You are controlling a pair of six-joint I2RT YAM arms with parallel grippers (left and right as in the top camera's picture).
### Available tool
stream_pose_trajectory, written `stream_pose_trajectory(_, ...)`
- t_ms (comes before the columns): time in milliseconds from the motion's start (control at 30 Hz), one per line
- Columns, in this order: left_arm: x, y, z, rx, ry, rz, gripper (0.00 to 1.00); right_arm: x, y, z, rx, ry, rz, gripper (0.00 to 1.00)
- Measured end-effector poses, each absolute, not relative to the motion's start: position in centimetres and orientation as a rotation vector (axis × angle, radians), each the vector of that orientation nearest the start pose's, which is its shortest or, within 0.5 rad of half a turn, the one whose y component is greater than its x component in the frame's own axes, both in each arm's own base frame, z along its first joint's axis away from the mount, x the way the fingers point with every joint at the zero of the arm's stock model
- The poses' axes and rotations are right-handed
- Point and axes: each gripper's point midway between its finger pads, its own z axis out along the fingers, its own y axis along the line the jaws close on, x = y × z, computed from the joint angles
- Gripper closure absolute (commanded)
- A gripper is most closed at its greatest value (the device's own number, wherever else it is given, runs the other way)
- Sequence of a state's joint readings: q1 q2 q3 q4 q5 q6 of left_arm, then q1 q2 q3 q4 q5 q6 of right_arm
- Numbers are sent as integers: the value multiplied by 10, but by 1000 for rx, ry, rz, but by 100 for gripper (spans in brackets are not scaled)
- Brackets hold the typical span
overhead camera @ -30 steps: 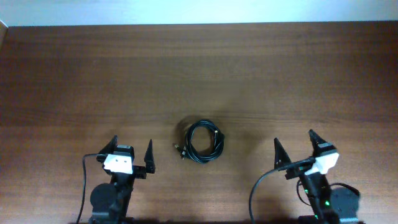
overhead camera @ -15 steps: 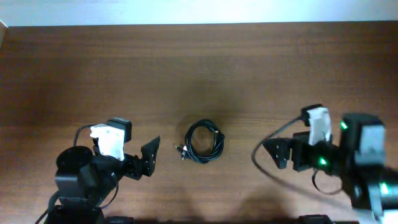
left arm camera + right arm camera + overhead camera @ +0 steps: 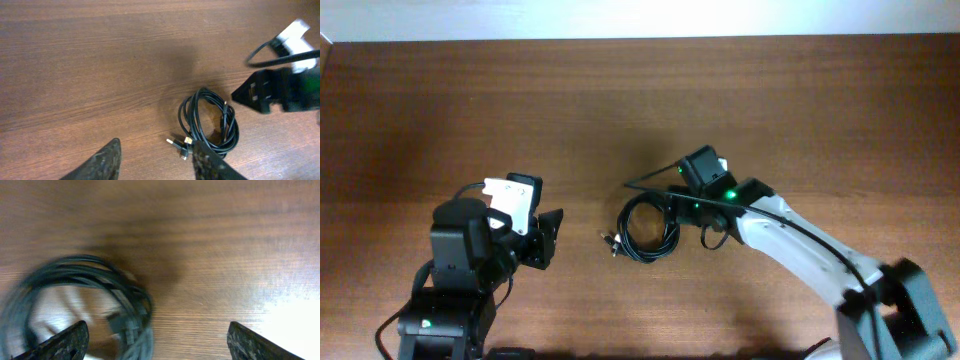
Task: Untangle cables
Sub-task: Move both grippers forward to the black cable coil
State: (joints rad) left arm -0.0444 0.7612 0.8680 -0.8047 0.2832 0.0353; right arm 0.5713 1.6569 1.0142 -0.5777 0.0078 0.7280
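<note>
The cables (image 3: 645, 228) lie as one small black coil in the middle of the wooden table, their metal plug ends (image 3: 610, 240) poking out at its left. In the left wrist view the coil (image 3: 210, 122) lies ahead and to the right, and its plugs (image 3: 180, 145) lie just inside the right fingertip (image 3: 202, 157). My left gripper (image 3: 548, 242) is left of the coil, open and holding nothing. My right gripper (image 3: 688, 214) hovers over the coil's right edge, open wide. In the right wrist view the blurred coil (image 3: 75, 295) reaches between the fingers (image 3: 70, 340) near the left one.
The right arm (image 3: 800, 250) stretches diagonally from the lower right corner toward the table's middle. The left arm's base (image 3: 450, 310) sits at the lower left. A pale wall strip (image 3: 640, 15) borders the table's far edge.
The right arm has swung in from the front corner toward the coil. The right gripper has crossed left until it is over the coil. The left jaws stand narrower than before.
</note>
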Motion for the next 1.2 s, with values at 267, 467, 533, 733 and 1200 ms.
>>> stream_pose_trajectory(267, 244, -59, 224, 238, 2262, -331, 67, 283, 224, 27, 296, 2890, 427, 35)
stream_pose_trajectory(467, 242, -60, 223, 238, 2271, -335, 70, 273, 250, 30, 301, 2857, 458, 56)
stream_pose_trajectory(533, 241, -60, 222, 238, 2277, -337, 71, 272, 238, 26, 315, 2857, 367, 64)
stream_pose_trajectory(733, 240, -60, 220, 237, 2287, -338, 70, 265, 222, 13, 370, 2861, 285, 79)
stream_pose_trajectory(1200, 239, -60, 220, 237, 2288, -338, 68, 272, 229, 18, 103, 2823, 304, 96)
